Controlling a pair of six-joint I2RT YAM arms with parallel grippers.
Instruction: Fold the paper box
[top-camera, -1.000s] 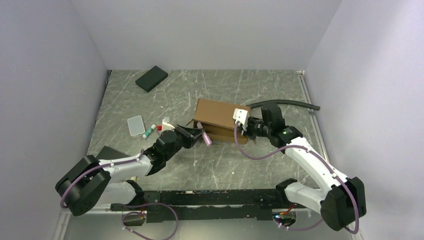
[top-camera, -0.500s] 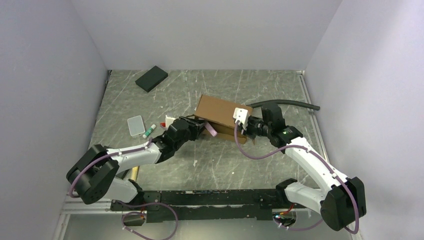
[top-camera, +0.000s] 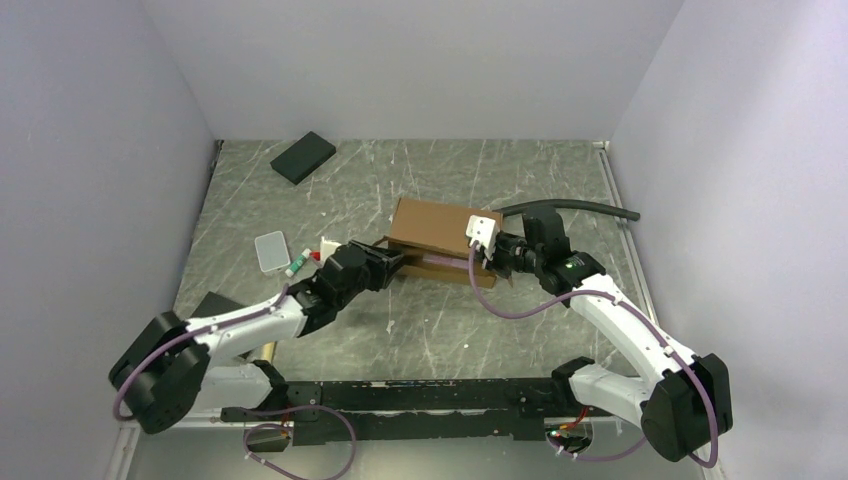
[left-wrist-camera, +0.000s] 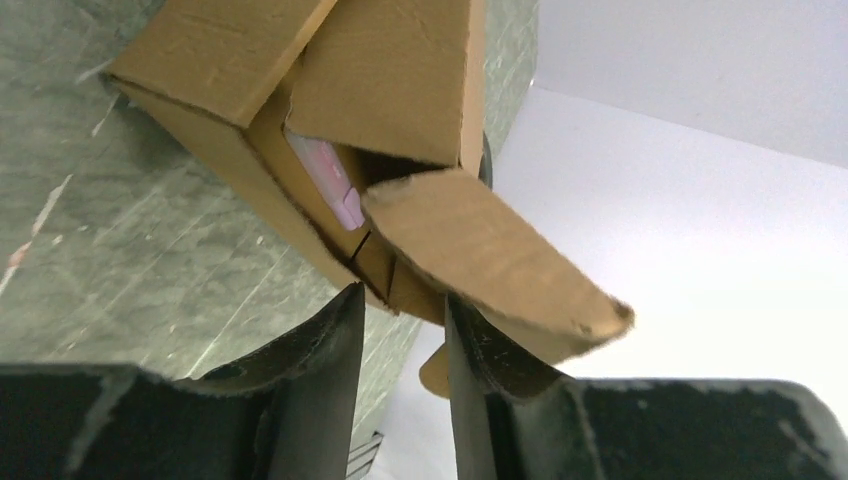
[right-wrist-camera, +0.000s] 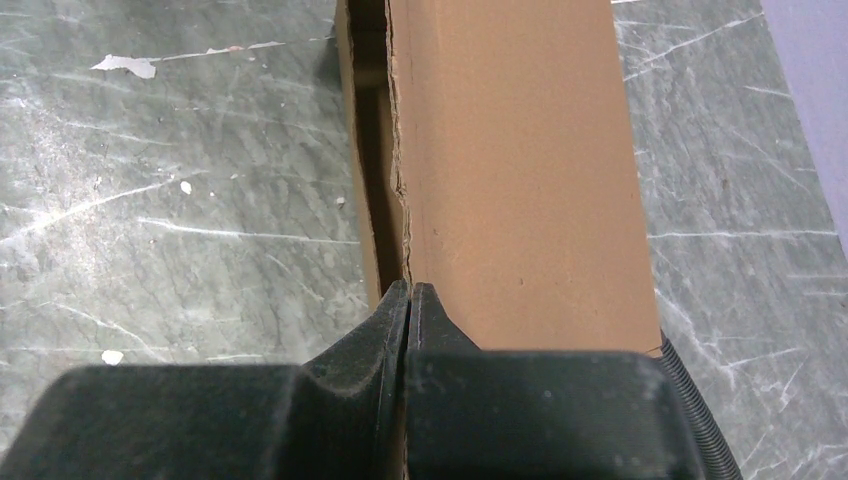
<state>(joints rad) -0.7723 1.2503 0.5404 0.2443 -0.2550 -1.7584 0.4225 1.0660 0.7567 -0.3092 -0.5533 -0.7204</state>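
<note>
From where I stand, the scratched grey-green marbled tabletop (top-camera: 440, 330) comes first, both arms reaching over it. The left gripper (left-wrist-camera: 398, 305) is narrowly parted, its tips at a loose end flap of the paper box (top-camera: 430, 225), which lies mid-frame. The right gripper (right-wrist-camera: 408, 288) is pinched closed against the box's other end. Farther back are a black pad (top-camera: 303, 157) at upper left, a black ribbed hose (top-camera: 575, 207) at right, and plain pale walls.

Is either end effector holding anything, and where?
Left end effector: open, holding nothing; a paper box flap rests against one finger. Right end effector: shut at the box's edge; a grip cannot be told.
</note>
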